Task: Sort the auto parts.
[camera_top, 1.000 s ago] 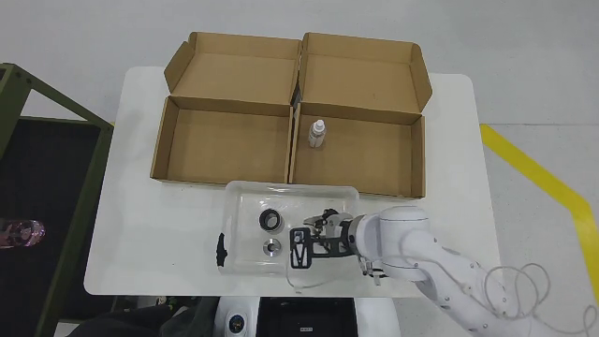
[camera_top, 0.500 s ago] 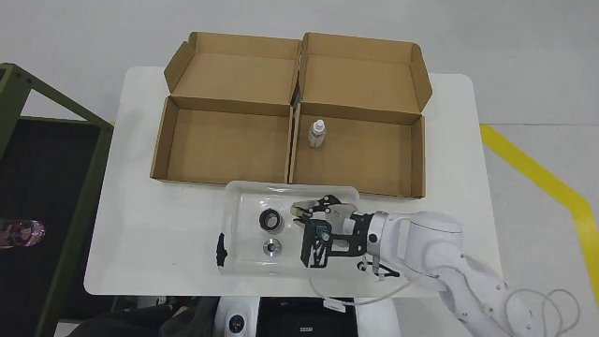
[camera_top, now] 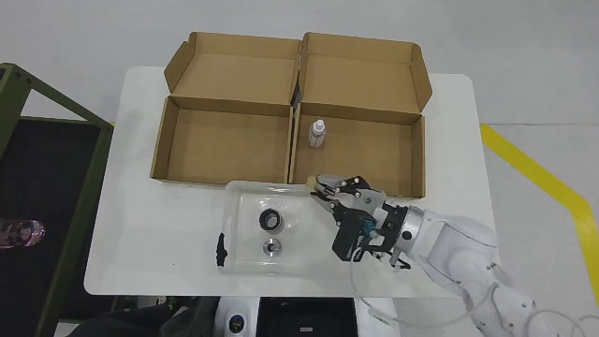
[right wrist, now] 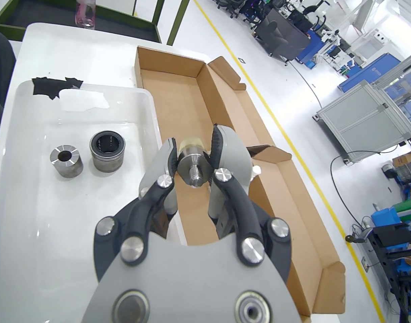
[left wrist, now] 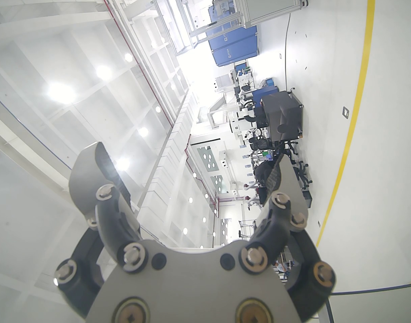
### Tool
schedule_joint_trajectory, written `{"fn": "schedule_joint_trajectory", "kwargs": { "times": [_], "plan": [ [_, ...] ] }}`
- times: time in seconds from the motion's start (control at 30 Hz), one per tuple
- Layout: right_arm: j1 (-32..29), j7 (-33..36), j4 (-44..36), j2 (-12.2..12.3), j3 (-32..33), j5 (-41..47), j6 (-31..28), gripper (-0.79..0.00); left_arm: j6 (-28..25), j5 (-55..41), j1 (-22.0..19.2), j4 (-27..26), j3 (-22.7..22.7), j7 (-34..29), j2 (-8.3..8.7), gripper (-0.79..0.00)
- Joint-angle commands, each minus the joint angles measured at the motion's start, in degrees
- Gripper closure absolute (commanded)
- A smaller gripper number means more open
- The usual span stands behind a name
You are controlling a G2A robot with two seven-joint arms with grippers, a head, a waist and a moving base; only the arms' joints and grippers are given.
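Steel, cream-capped threaded part (right wrist: 191,165) sits clamped in the right claw (right wrist: 194,147); left claw (left wrist: 188,156) gapes wide.

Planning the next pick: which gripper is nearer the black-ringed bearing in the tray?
Right. The right gripper, holding a studded part, hangs near the bearing; the left gripper points into the hall.

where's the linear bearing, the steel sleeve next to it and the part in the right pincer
linear bearing (right wrist: 107,161), right wrist view, standing upright
steel sleeve (right wrist: 66,169), right wrist view, standing upright
threaded part (right wrist: 186,166), right wrist view, held between the fingers
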Motion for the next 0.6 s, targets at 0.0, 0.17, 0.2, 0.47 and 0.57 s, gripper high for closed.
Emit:
{"fn": "schedule_joint_trajectory", "kwargs": {
  "times": [0.0, 0.17, 0.2, 0.47, 0.57],
  "plan": [
    [-0.24, -0.59, 0.21, 0.04, 0.91, 0.25, 0.31, 0.0, 0.0, 0.0, 0.0, 0.0, 0.0, 0.0, 0.0, -0.785],
    [-0.58, -2.14, 0.95, 0.04, 2.93, 1.65, 1.6, 0.0, 0.0, 0.0, 0.0, 0.0, 0.0, 0.0, 0.0, -0.785],
    [-0.57, -2.46, 1.11, 0.03, 3.4, 1.59, 2.14, 0.0, 0.0, 0.0, 0.0, 0.0, 0.0, 0.0, 0.0, -0.785],
    [-0.52, -3.76, 2.28, -0.06, 5.62, 0.68, 4.72, 0.0, 0.0, 0.0, 0.0, 0.0, 0.0, 0.0, 0.0, -0.785],
    [0.26, -3.18, 3.19, -0.15, 6.15, 1.56, 4.53, 0.0, 0.0, 0.0, 0.0, 0.0, 0.0, 0.0, 0.0, -0.785]
  ]
}}
